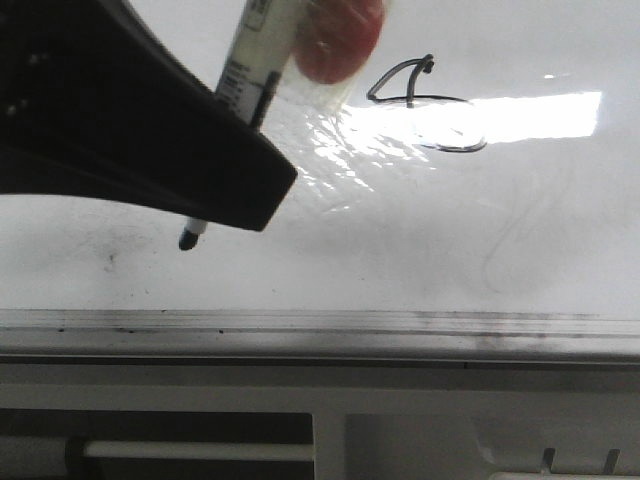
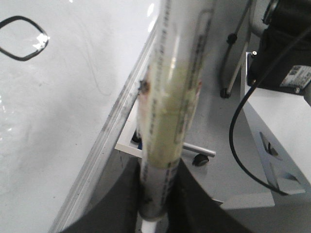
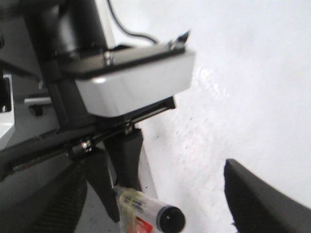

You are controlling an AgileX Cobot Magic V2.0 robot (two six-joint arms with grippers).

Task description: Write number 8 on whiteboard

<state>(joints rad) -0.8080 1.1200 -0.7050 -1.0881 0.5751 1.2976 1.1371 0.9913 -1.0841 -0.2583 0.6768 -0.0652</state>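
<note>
- The left gripper (image 1: 235,195) has its jaws clamped on a marker (image 1: 252,60), holding it at a tilt with the dark tip pointing down over the whiteboard (image 1: 420,250).
- The marker tip (image 1: 189,237) sits close to the board near its lower edge; whether it touches cannot be told.
- The number 8 (image 1: 425,105) is a thin black line of two joined loops lying sideways, well apart from the tip, up and to the robot's right, partly in the bright glare.
- A grey metal rail (image 1: 320,325) runs along the board's near edge.
- In the left wrist view the marker barrel (image 2: 167,121) rises between the dark jaws.
- The right gripper (image 3: 194,204) shows two dark fingers; its jaws are wide apart.
</note>
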